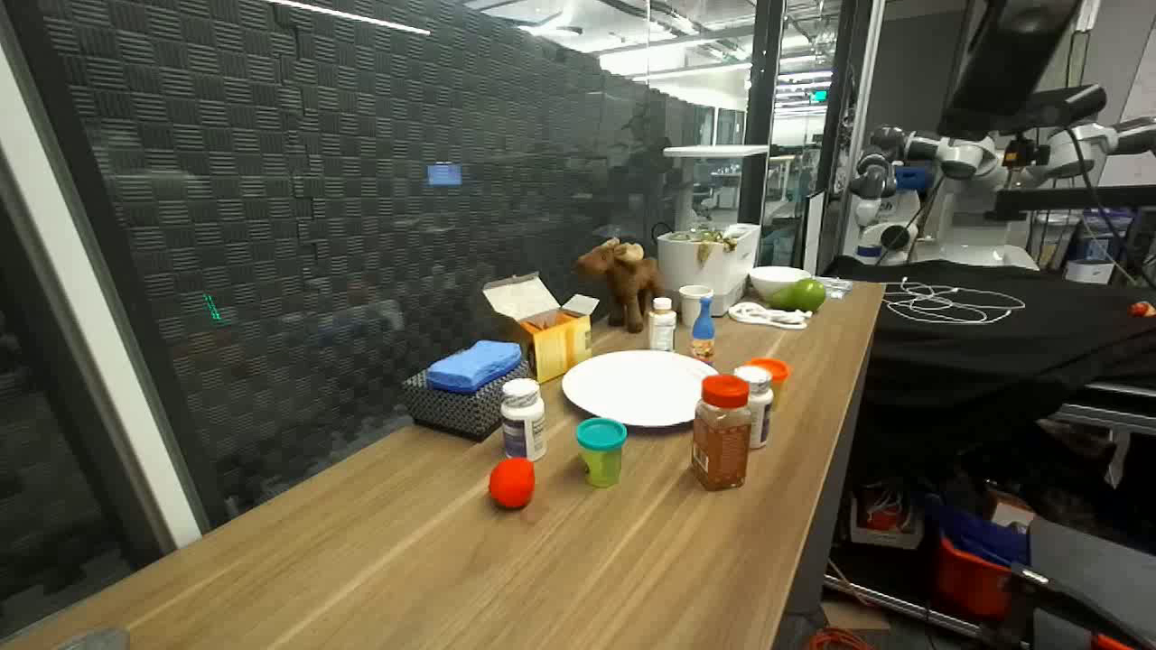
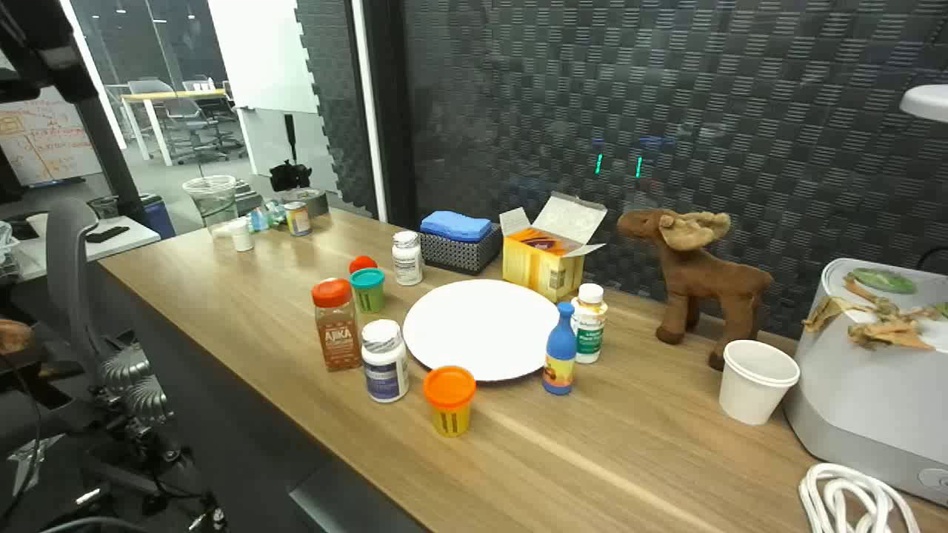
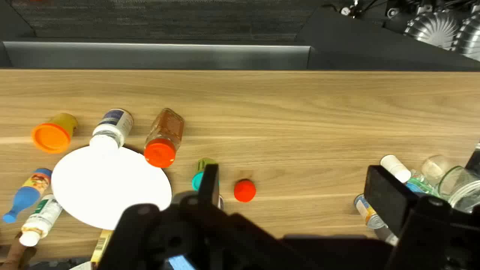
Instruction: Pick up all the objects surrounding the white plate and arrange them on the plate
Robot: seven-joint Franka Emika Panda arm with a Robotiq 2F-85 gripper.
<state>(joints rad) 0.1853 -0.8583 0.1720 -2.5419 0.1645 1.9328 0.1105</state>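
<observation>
Beside plate (image 3: pixel 112 187), green tub (image 3: pixel 203 162), hand (image 3: pixel 292 182) obscuring part, wrist view only

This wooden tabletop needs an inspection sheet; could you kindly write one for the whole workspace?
Surface: wooden tabletop, streaky grain.
Job's things: white plate, bare; around it Ajika jar, orange-lidded tub, teal-lidded tub, three white-capped bottles, blue bottle, red ball.
Clutter: plush moose, paper cup; open yellow carton, perhaps part of the job.
Tool: open, nothing held.
Cables: white cable, coiled beside the planter.
Surroundings: foam-tiled wall behind the plate; whiteboard in the background.
</observation>
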